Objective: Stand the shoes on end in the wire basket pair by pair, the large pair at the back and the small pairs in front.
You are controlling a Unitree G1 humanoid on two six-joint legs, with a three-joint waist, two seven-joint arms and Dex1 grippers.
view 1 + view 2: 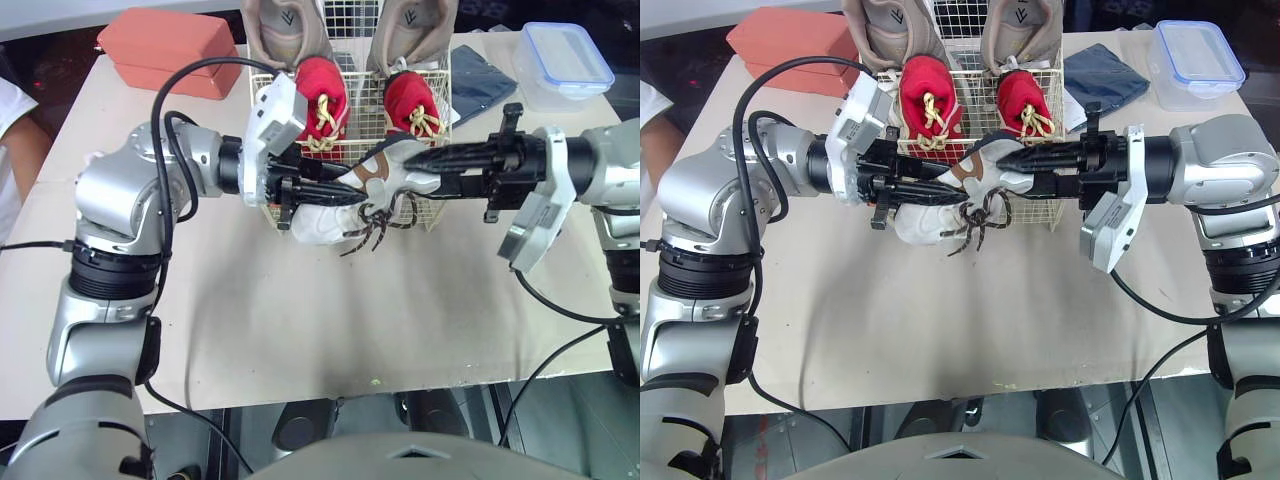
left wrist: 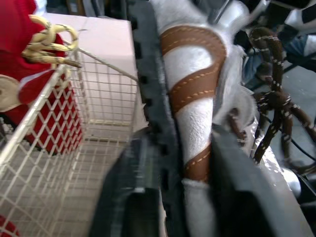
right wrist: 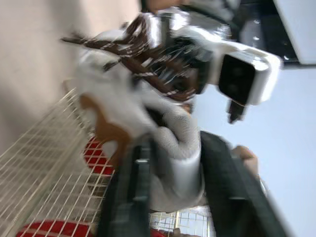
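Note:
A wire basket (image 1: 436,128) stands at the table's back centre. Two large beige shoes (image 1: 285,30) stand on end at its back, and two small red shoes (image 1: 322,95) with yellow laces stand in front of them. A white shoe (image 1: 335,218) with brown stripes and dangling brown laces hangs at the basket's front wall. My left gripper (image 1: 345,190) is shut on the white shoe (image 2: 192,98) from the left, across its sole and side. From the right, my right gripper (image 1: 396,160) is shut on the white shoe (image 3: 123,98) at its heel collar.
A salmon box (image 1: 170,50) lies at the back left. A clear lidded container (image 1: 565,60) and a dark blue cloth (image 1: 480,80) sit at the back right. A person's arm (image 1: 15,150) shows at the left edge. The table's front half is bare.

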